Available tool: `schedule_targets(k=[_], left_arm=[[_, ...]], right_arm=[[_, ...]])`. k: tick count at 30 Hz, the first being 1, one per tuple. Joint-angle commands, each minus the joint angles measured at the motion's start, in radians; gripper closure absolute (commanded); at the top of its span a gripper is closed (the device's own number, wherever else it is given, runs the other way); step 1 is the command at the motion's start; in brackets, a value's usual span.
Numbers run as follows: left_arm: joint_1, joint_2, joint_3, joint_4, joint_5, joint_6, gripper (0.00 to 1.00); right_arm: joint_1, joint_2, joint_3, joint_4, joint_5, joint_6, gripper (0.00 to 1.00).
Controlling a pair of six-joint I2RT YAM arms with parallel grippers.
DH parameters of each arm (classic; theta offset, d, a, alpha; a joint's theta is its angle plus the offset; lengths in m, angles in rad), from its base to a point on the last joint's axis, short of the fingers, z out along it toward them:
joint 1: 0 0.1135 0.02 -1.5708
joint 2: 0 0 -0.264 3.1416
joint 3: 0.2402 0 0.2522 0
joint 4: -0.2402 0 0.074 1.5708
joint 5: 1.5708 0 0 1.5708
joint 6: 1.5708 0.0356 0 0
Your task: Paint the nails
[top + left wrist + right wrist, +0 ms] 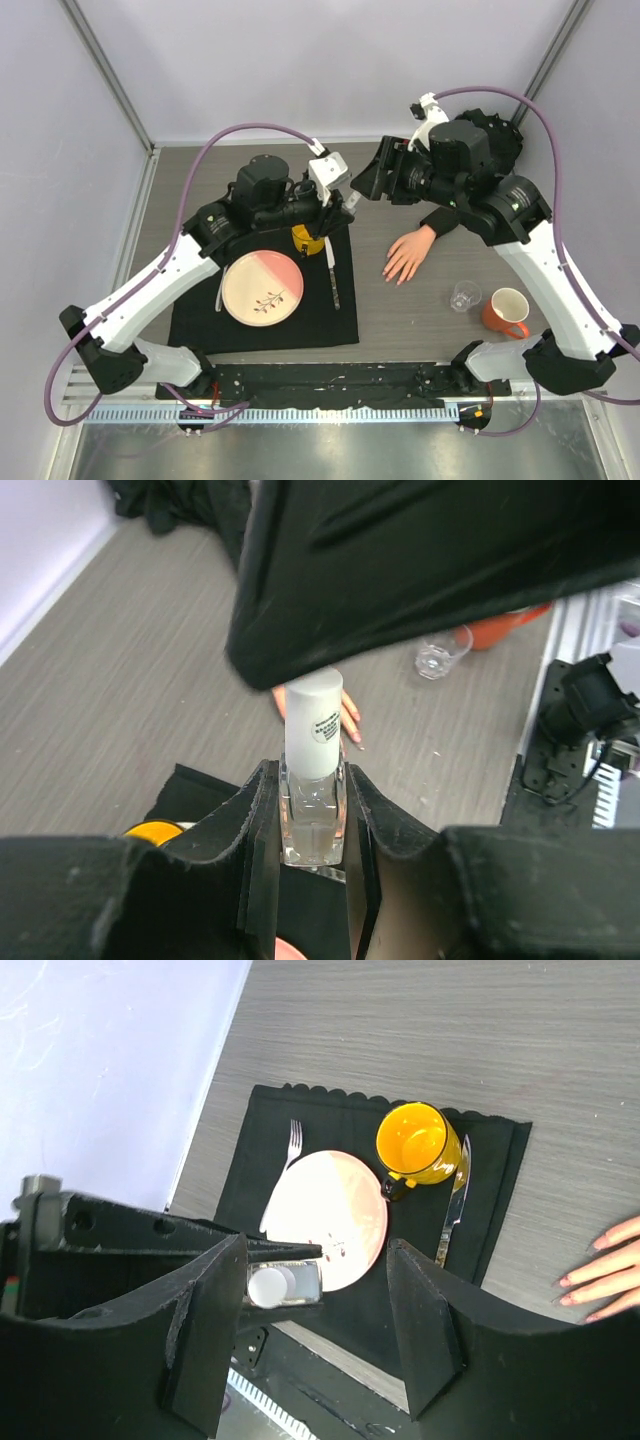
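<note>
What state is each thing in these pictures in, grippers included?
left gripper: shut on the bottle.
right gripper: open, holding nothing.
bottle: tilted, capped.
mannequin hand: flat on the table, fingers spread.
yellow mug: upright, empty.
orange mug: upright, looks empty.
glass: upright.
plate: bare.

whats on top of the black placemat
A pink plate, a fork, a knife and a yellow mug. From above, the left arm hides part of the mug and much of the far edge of the mat.
</note>
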Motion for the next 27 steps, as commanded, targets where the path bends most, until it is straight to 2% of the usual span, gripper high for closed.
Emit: schedule_targets(k=[1, 5, 8, 9, 12, 14, 16, 18, 19, 20, 21, 22, 23, 24, 26, 27], left_arm=[[-0.014, 0.026, 0.067, 0.069, -0.066, 0.026, 1.00], [-0.015, 0.047, 0.096, 0.079, -0.068, 0.030, 1.00], [-0.014, 0.058, 0.109, 0.083, -0.075, 0.034, 1.00], [-0.014, 0.064, 0.113, 0.081, -0.078, 0.036, 1.00], [-0.014, 0.067, 0.121, 0.078, -0.069, 0.033, 1.00], [-0.014, 0.062, 0.119, 0.086, -0.049, 0.025, 1.00], [-0.014, 0.049, 0.115, 0.086, -0.029, 0.019, 1.00], [-0.011, 0.038, 0.110, 0.075, 0.046, 0.028, 1.00], [0.000, 0.015, 0.093, 0.076, 0.095, 0.030, 1.00], [0.015, 0.001, 0.084, 0.081, 0.177, 0.020, 1.00], [0.058, -0.011, 0.070, 0.114, 0.345, 0.002, 1.00], [0.087, -0.029, 0.049, 0.139, 0.457, -0.033, 1.00], [0.115, -0.034, 0.041, 0.180, 0.557, -0.149, 1.00], [0.165, -0.033, 0.032, 0.292, 0.759, -0.243, 1.00], [0.192, -0.002, 0.000, 0.487, 0.898, -0.462, 1.00], [0.192, 0.004, -0.011, 0.566, 0.947, -0.662, 1.00]], right_arm=[[0.008, 0.014, 0.050, 0.015, -0.016, 0.033, 0.37], [0.013, 0.022, 0.032, 0.026, -0.035, 0.037, 0.38], [0.016, 0.024, 0.021, 0.030, -0.050, 0.040, 0.44], [0.014, 0.025, 0.016, 0.033, -0.067, 0.040, 0.51], [0.017, 0.030, 0.010, 0.036, -0.081, 0.038, 0.62], [0.017, 0.030, 0.004, 0.036, -0.081, 0.034, 0.65], [0.016, 0.031, -0.004, 0.038, -0.090, 0.029, 0.75], [0.017, 0.025, -0.013, 0.041, -0.107, -0.014, 0.95], [0.017, 0.018, -0.022, 0.047, -0.165, -0.049, 0.99], [0.017, 0.004, -0.036, 0.074, -0.220, -0.095, 0.99], [0.017, -0.031, -0.078, 0.094, -0.287, -0.231, 0.99], [0.017, -0.065, -0.115, 0.114, -0.529, -0.309, 0.99], [0.017, -0.102, -0.166, 0.162, -0.656, -0.385, 0.99], [0.017, -0.137, -0.262, 0.174, -0.732, -0.495, 0.99], [0.016, -0.197, -0.304, 0.179, -0.745, -0.519, 0.99], [0.016, -0.196, -0.303, 0.168, -0.768, -0.516, 0.99]])
